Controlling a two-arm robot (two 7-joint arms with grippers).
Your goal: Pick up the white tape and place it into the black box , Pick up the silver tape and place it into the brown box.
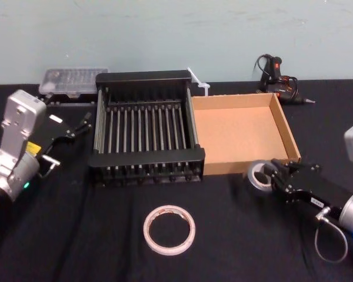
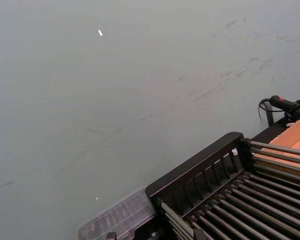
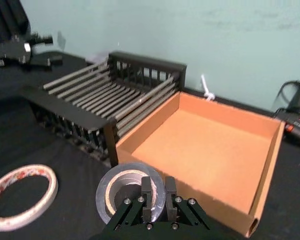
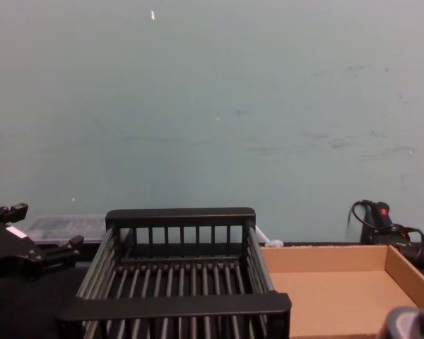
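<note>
Grey silver tape sits pinched at its wall between my right gripper fingers, just before the brown box. White tape lies flat ahead of the black box. Left gripper fingers spread, beside the black box.

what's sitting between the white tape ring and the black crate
Nothing: in the head view, only bare black tablecloth separates the thin white tape ring from the black slatted plastic crate.

The right hand hides part of the silver tape; the white tape runs off the frame edge.
</note>
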